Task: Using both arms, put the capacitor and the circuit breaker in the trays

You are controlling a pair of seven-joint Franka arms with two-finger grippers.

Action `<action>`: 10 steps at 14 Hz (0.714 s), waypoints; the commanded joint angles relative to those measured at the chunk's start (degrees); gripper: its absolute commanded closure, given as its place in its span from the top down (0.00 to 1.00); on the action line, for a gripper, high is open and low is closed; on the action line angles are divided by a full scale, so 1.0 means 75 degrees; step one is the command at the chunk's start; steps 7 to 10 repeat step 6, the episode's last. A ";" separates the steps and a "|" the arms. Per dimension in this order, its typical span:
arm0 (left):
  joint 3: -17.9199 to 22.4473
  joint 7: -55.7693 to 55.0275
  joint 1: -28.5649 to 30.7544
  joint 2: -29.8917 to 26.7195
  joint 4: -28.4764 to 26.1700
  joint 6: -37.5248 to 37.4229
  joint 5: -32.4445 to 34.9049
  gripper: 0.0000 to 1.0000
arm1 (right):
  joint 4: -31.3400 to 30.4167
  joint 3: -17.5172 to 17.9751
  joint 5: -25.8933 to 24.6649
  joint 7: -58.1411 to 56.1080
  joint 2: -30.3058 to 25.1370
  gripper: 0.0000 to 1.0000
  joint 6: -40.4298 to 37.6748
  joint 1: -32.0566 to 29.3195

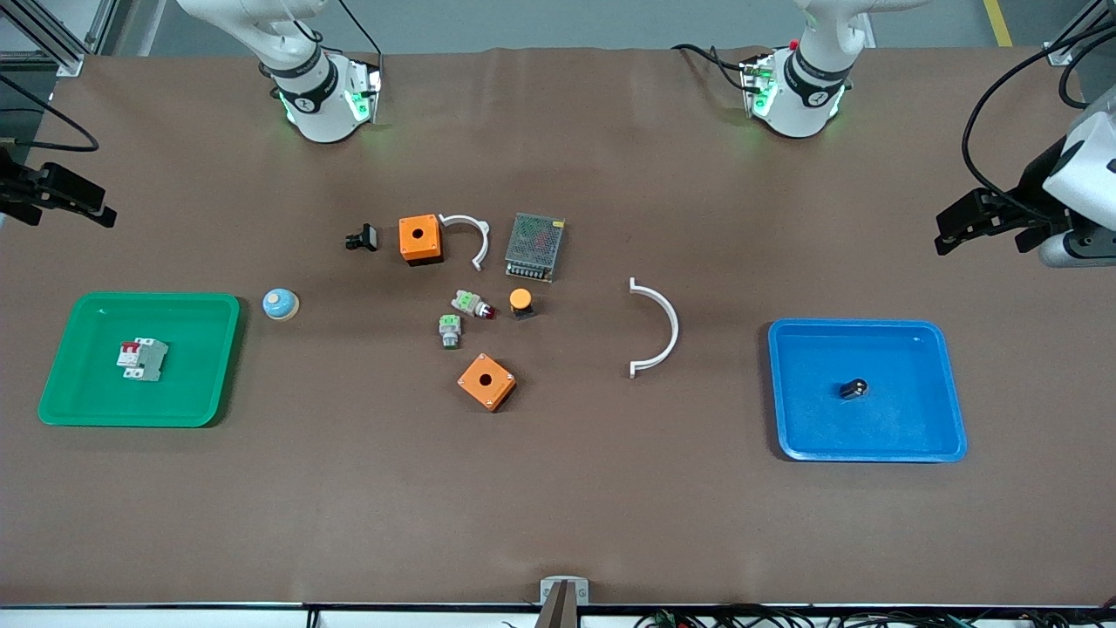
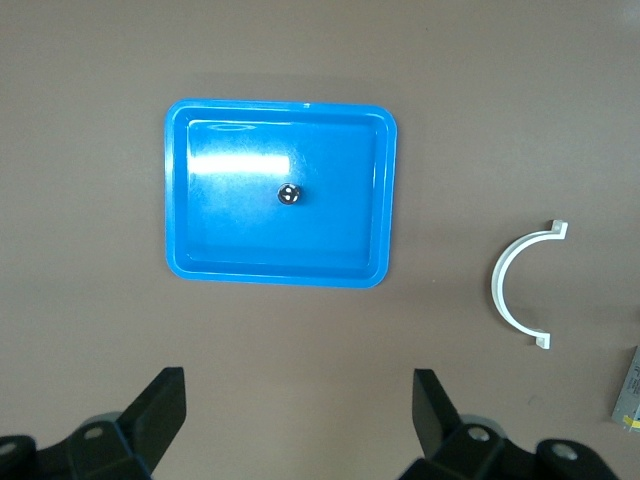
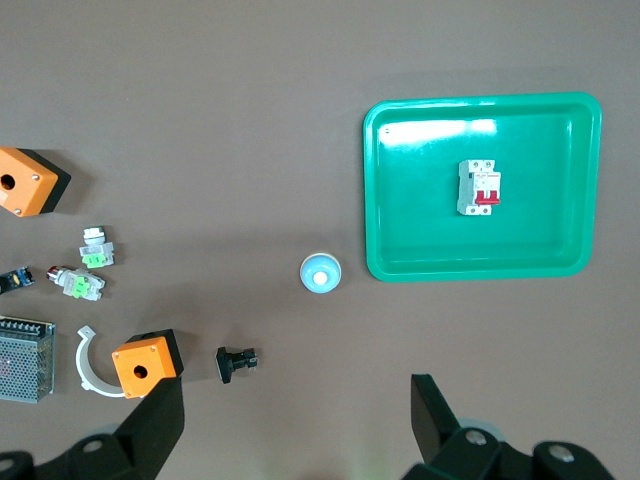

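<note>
Glossy blue tray (image 1: 946,419) holds the cylindrical capacitor (image 1: 854,389); green tray (image 1: 218,366) holds the blocky circuit breaker (image 1: 144,359). Left gripper (image 2: 298,420) and right gripper (image 3: 298,425) hang high above the table with fingers spread, empty.

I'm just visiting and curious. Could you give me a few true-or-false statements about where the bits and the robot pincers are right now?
1. The circuit breaker lies in the green tray. True.
2. The capacitor lies on the bare table. False: it lies in the blue tray.
3. The left pincer holds the capacitor. False: it is open and empty, up over the table.
4. The right pincer is open and holds nothing. True.
5. Both orange boxes sit in the trays. False: the one and the other rest on the table between the trays.
</note>
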 commanded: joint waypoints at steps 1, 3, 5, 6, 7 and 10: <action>-0.0005 -0.0012 -0.0013 0.0072 0.0209 -0.0138 -0.0109 1.00 | -0.0176 0.0013 -0.0078 -0.0244 -0.0203 1.00 0.0127 0.0016; -0.0017 -0.0012 -0.0025 0.0072 0.0209 -0.0138 -0.0109 1.00 | -0.0176 0.0013 -0.0078 -0.0245 -0.0203 1.00 0.0151 0.0016; -0.0017 -0.0012 -0.0025 0.0072 0.0209 -0.0150 -0.0109 1.00 | -0.0176 0.0025 -0.0066 -0.0245 -0.0191 1.00 0.0163 0.0016; -0.0017 -0.0012 -0.0013 0.0072 0.0209 -0.0138 -0.0109 1.00 | -0.0176 0.0014 -0.0066 -0.0245 -0.0191 1.00 0.0163 0.0016; -0.0017 -0.0012 -0.0013 0.0072 0.0209 -0.0138 -0.0109 1.00 | -0.0176 0.0014 -0.0066 -0.0245 -0.0191 1.00 0.0163 0.0016; -0.0017 -0.0012 -0.0013 0.0072 0.0209 -0.0138 -0.0109 1.00 | -0.0176 0.0014 -0.0066 -0.0245 -0.0191 1.00 0.0163 0.0016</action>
